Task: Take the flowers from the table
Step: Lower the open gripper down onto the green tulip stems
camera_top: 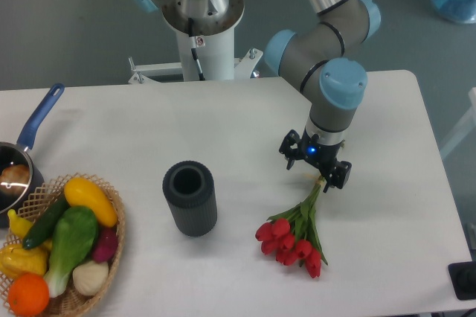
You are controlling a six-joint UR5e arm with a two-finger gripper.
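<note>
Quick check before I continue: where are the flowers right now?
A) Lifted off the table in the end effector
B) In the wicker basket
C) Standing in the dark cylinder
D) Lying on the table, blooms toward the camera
D: the flowers lie flat on the table, red blooms nearest the camera, stem ends pointing up toward the end effector just above them.

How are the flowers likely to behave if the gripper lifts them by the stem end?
The flowers will probably droop: the red heads bunch at one end of thin green stems, so the weight sits far from the gripper. They look light for their size. The stems are slim and may bend or slip between the jaws, which stand open above the stem end.
</note>
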